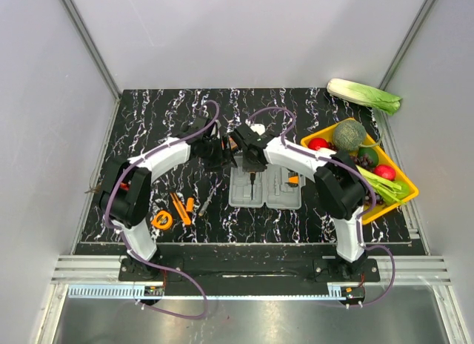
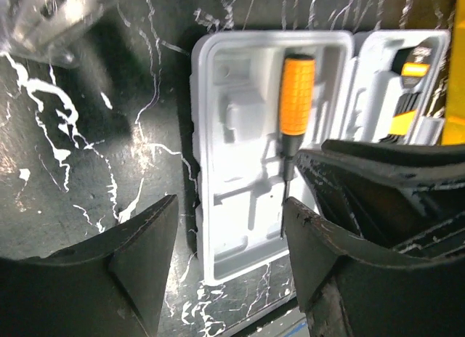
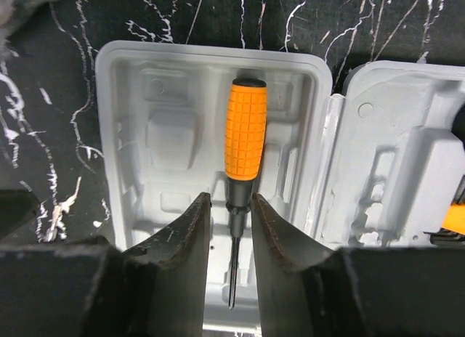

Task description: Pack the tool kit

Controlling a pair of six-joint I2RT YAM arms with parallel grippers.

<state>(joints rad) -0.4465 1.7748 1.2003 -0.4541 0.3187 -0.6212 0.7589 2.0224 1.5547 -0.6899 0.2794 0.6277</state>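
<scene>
The grey tool kit case [image 1: 265,188] lies open at the table's middle, two halves side by side. An orange-handled screwdriver [image 3: 245,130] lies in its moulded slot in the left half [image 3: 160,134]; it also shows in the left wrist view [image 2: 297,90]. My right gripper [image 3: 230,199] hangs over it, jaws narrowly open on either side of the black collar, with a small gap showing. My left gripper [image 2: 229,206] is open and empty, just left of the case [image 2: 232,134]. In the top view both grippers [image 1: 215,153] [image 1: 252,164] meet at the case's far edge.
Loose orange-and-black tools lie front left: a tape measure [image 1: 161,220], orange-handled tools [image 1: 181,207], a thin screwdriver [image 1: 208,198]. The case's right half [image 3: 407,155] holds an orange-labelled piece [image 2: 414,75]. A yellow vegetable tray [image 1: 409,187] stands right, a cabbage [image 1: 364,96] at the back right.
</scene>
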